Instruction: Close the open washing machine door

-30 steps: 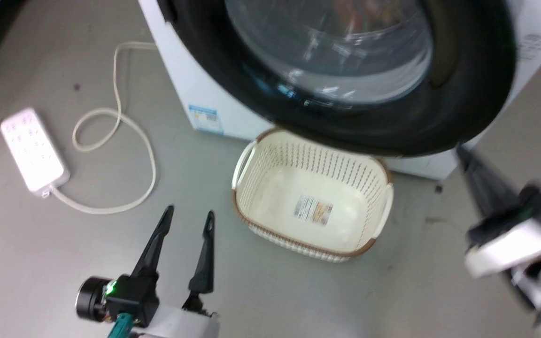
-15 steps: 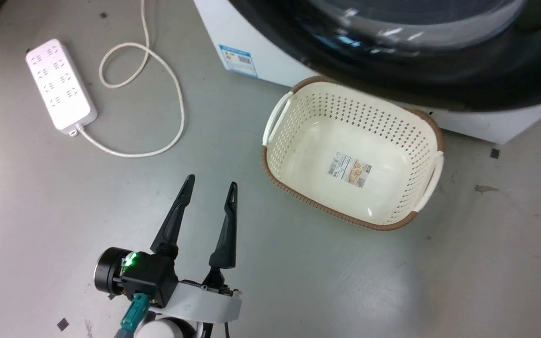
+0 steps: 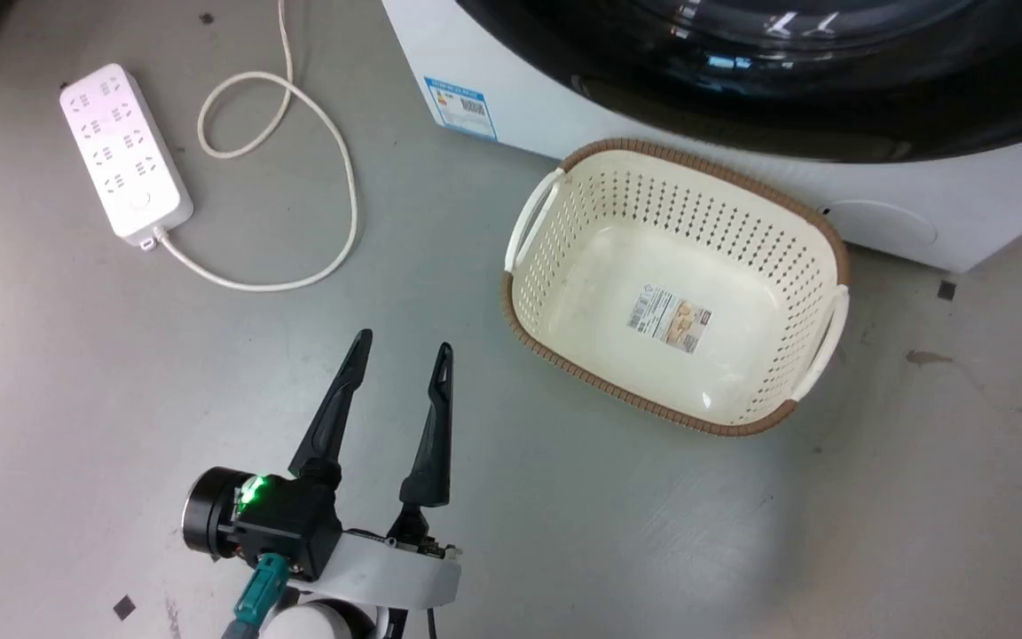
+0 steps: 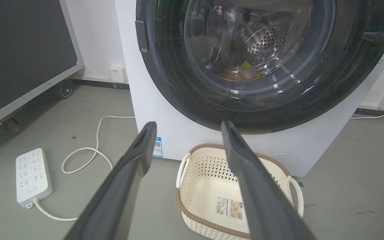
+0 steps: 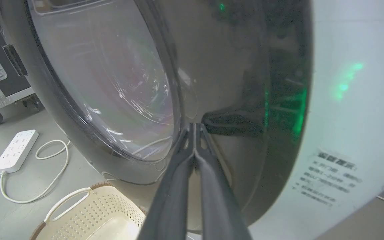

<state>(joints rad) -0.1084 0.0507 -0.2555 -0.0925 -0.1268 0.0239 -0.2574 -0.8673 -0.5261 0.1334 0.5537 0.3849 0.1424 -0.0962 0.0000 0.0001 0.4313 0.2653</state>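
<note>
One washing machine door; one basket; left gripper apart; right gripper together.

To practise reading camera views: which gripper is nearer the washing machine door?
Right. The right gripper, shut, has its tips at the rim of the door; the left gripper hangs open above the floor, short of it.

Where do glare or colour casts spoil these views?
Head view: sharp, white streaks of glare on the door, a pale sheen on the floor. Left wrist view: clear, faint reflections on the door. Right wrist view: green glow on door rim and machine.
</note>
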